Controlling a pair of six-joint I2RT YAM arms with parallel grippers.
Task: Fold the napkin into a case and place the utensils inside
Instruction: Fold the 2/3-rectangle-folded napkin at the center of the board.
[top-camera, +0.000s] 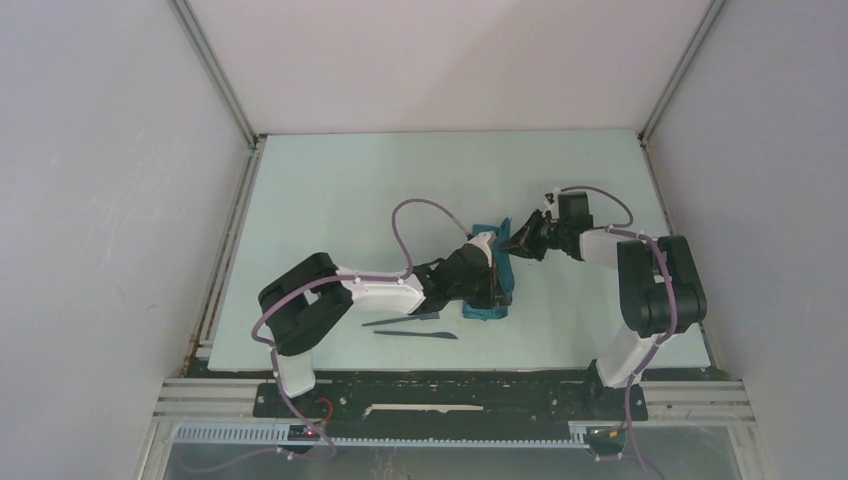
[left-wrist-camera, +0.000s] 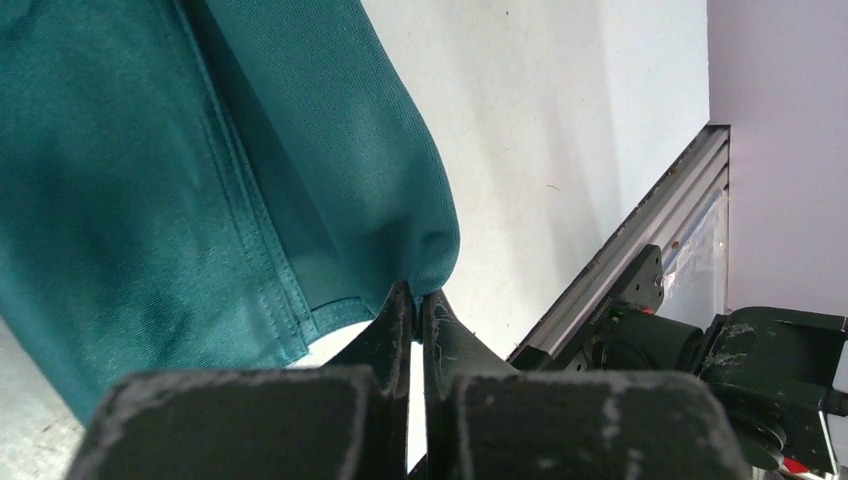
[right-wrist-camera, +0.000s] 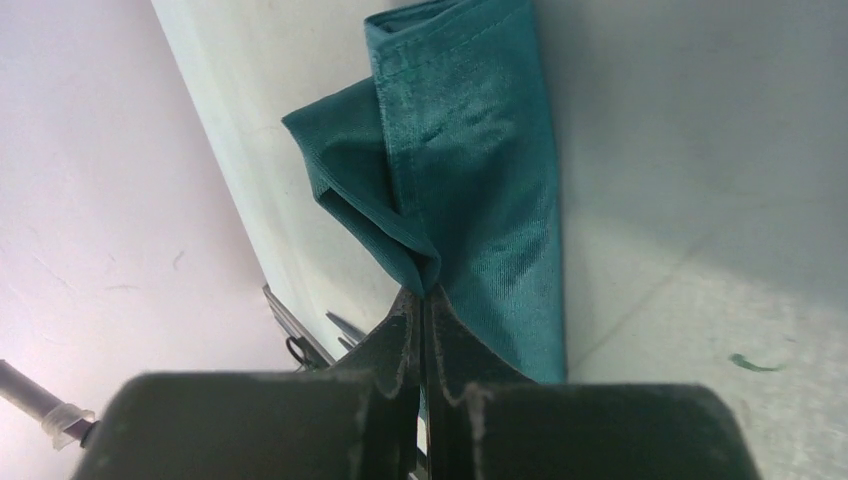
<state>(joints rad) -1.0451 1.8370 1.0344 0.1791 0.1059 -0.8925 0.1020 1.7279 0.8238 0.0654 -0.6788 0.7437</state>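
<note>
Table overhead shows utensils; wrist views show left claw, right claw each pinching napkin.

The left arm and right arm pair white tube links with chunky black joints, a mauve cable looping along each, and black fingers scuffed pale at the edges.
</note>
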